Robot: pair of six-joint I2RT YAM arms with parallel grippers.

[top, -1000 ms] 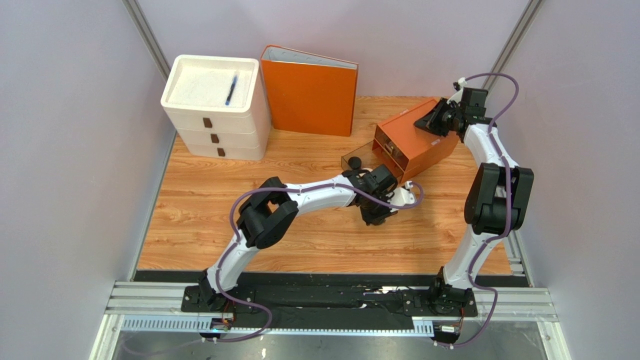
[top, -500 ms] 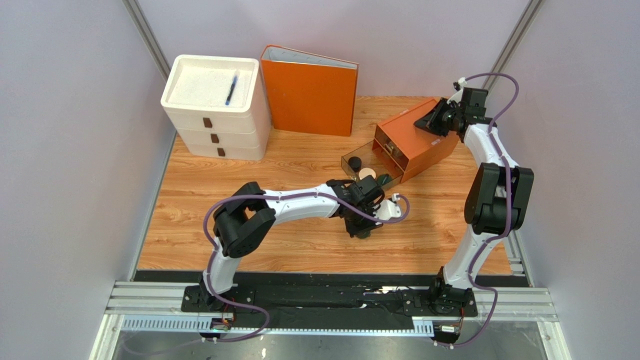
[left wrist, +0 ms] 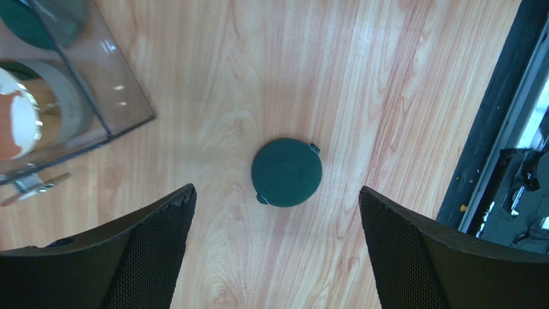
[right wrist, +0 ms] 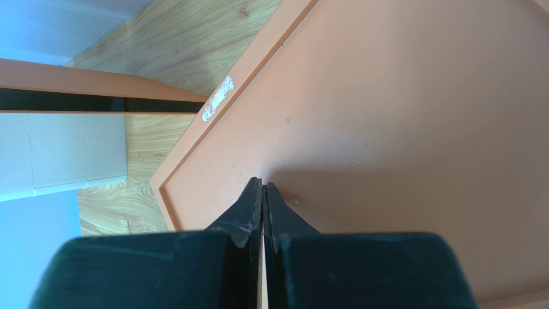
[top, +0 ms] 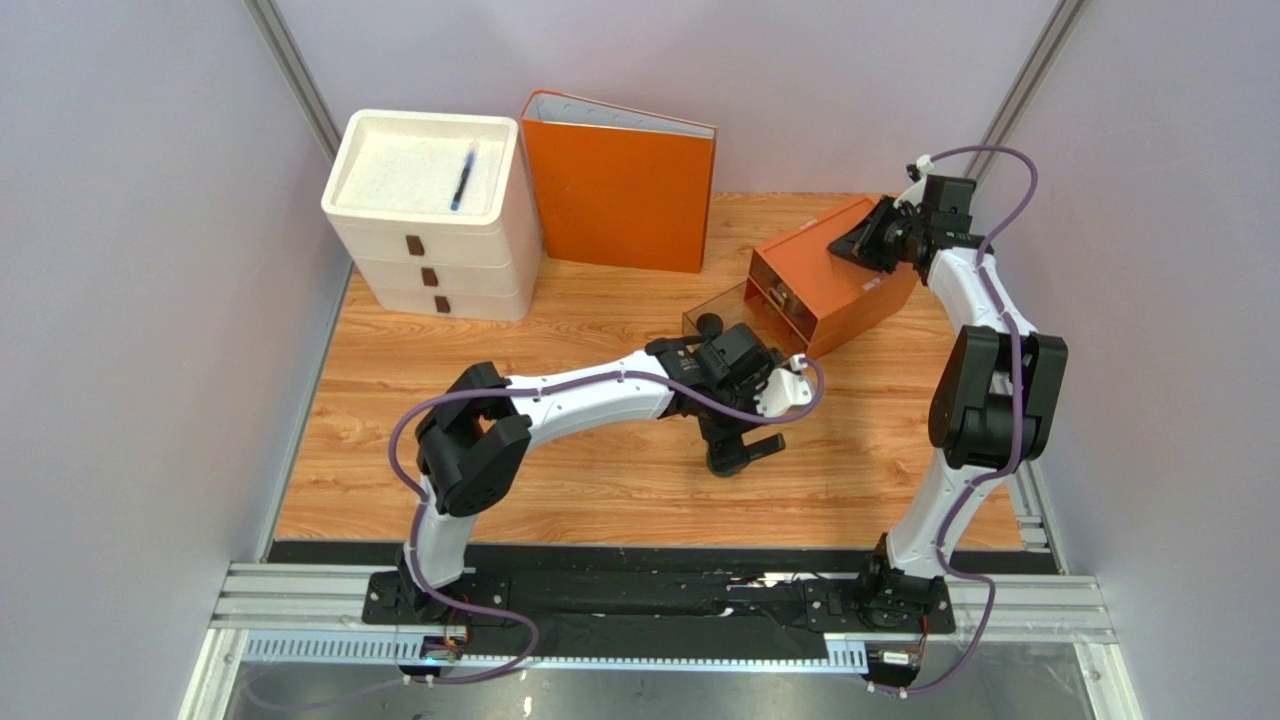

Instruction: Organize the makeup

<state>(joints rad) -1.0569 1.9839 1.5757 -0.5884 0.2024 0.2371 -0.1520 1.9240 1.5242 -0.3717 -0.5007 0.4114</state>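
Note:
A dark green round compact lies flat on the wooden table, just beyond my left gripper. That gripper is open, its fingers wide on either side and touching nothing. At the upper left of the left wrist view stands the clear drawer, holding a gold-rimmed round jar and a green disc. In the top view my left gripper hangs in front of the clear drawer and partly hides the compact. My right gripper is shut and holds nothing, its tips resting on the orange box.
The orange box sits at the back right with my right gripper on its top. A white drawer unit with a blue pen on it and an upright orange binder stand at the back. A black rail edges the table.
My left gripper has gone from shut to wide open, and its wrist has swung back over the front of the clear drawer. The right arm has not moved.

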